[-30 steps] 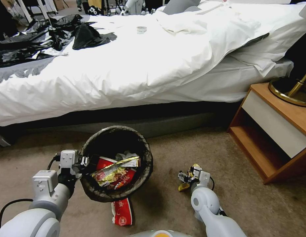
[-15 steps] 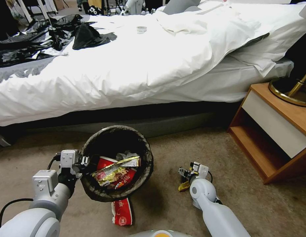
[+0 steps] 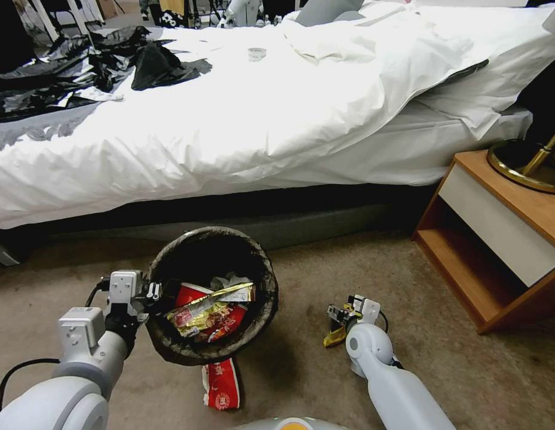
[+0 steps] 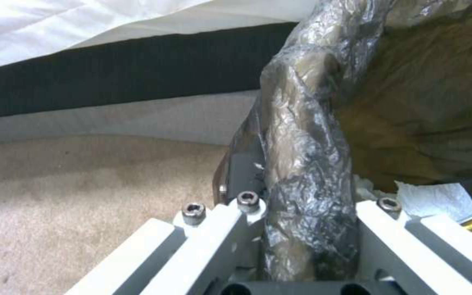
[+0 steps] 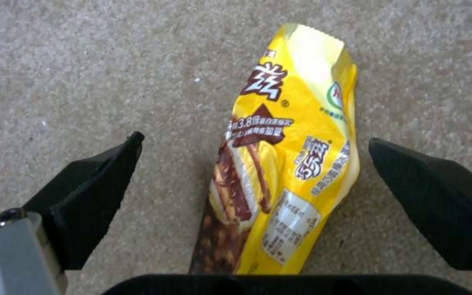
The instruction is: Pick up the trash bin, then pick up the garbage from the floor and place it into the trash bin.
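R gripper (image 5: 255, 143) lower, astride wrapper (image 5: 280, 180)

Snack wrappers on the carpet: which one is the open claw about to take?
The yellow wrapper, lying between the right gripper's open fingers. The red wrapper lies apart, in front of the trash bin.

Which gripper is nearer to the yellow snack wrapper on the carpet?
Right. The right gripper straddles the yellow snack wrapper, fingers open; the left gripper grips the trash bin rim.

The yellow wrapper (image 5: 285, 164) is glossy film on rough carpet (image 5: 83, 73). The bin liner (image 4: 307, 176) looks like thin, crinkled, shiny plastic.
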